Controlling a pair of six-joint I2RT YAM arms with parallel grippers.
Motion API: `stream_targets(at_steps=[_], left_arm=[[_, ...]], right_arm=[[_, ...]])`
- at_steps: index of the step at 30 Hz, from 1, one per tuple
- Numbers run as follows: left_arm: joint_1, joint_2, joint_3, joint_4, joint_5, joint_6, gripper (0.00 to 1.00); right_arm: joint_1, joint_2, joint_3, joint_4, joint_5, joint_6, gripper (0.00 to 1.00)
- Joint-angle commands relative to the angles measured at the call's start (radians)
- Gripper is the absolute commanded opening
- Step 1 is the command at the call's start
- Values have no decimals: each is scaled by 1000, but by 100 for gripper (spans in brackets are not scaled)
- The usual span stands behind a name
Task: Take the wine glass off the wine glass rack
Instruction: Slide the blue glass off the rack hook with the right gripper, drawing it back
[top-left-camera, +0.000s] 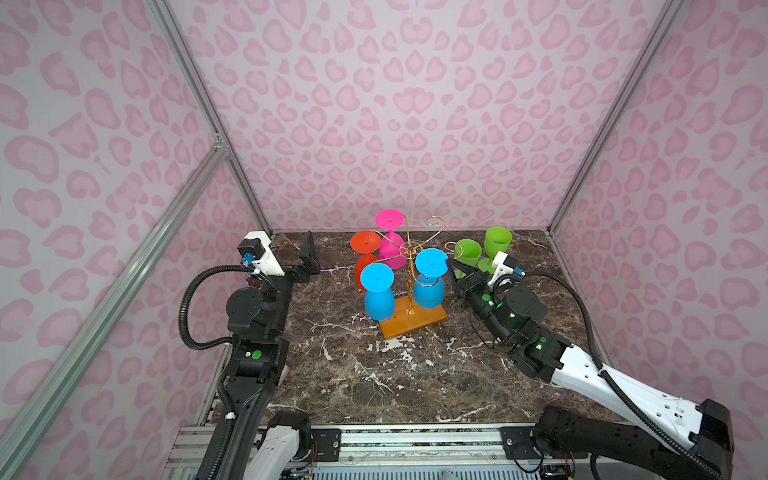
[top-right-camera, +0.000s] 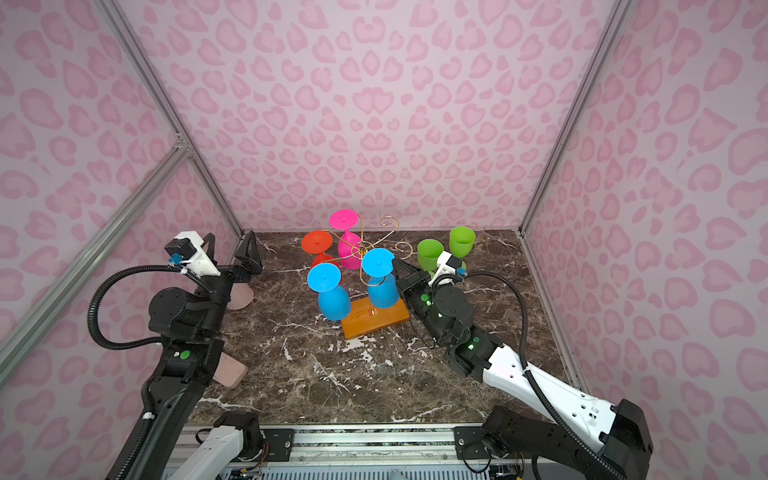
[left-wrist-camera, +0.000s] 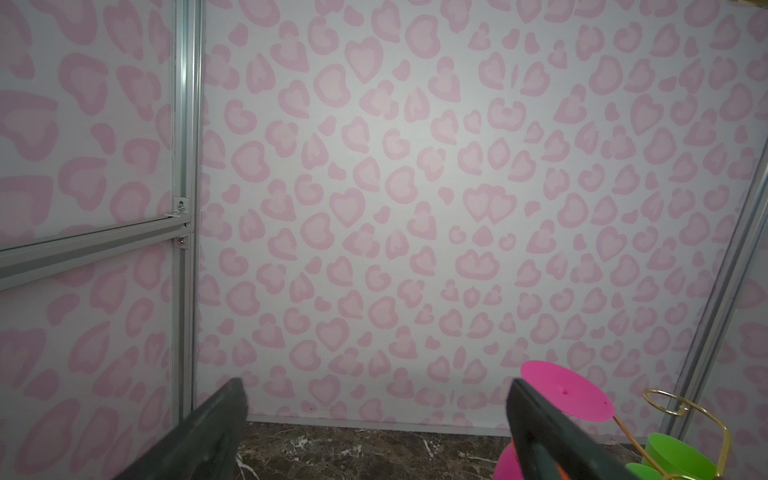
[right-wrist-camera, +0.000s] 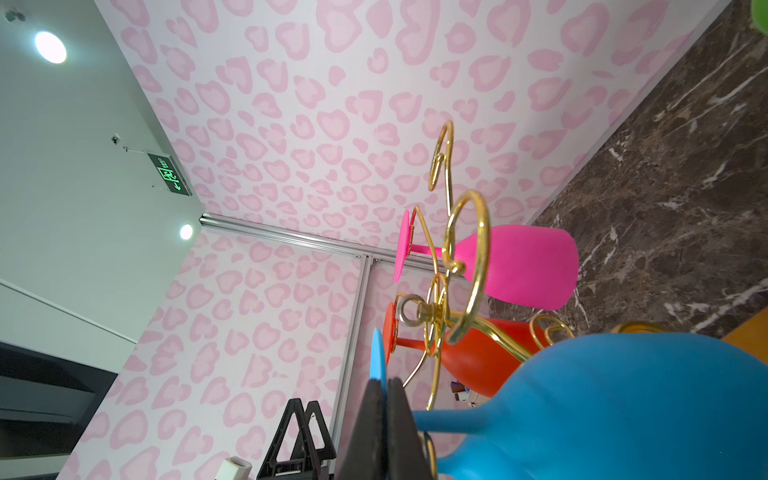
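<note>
At the gold wire rack (top-left-camera: 419, 322), right tool (right-wrist-camera: 385, 384) pinches blue glass (top-left-camera: 429, 293) by its disc foot; left tool (left-wrist-camera: 376, 386) spread.

wine glass rack (top-left-camera: 428, 318) x1, mid-frame. wine glasses x6 in total: blue wine glass (top-left-camera: 379, 302) x2, pink wine glass (top-left-camera: 392, 253) x1, red-orange wine glass (top-left-camera: 365, 270) x1, those 4 hung on rack; green wine glass (top-left-camera: 498, 241) x2, right of centre, off rack.

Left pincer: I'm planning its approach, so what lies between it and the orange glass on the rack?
Only bare marble tabletop lies between the open left pincer and the orange glass, as both top views show.
</note>
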Motion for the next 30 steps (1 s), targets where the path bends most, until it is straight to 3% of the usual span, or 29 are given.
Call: stream_targets(at_steps=[1, 14, 30], left_arm=[[1, -3, 15, 23, 2, 4, 99], [1, 0, 17, 22, -1, 6, 99], [3, 2, 19, 20, -4, 7, 99]], right_arm=[[1, -12, -17, 56, 42, 32, 0], [-6, -76, -48, -4, 71, 26, 0], [-14, -198, -55, -182, 113, -74, 0]])
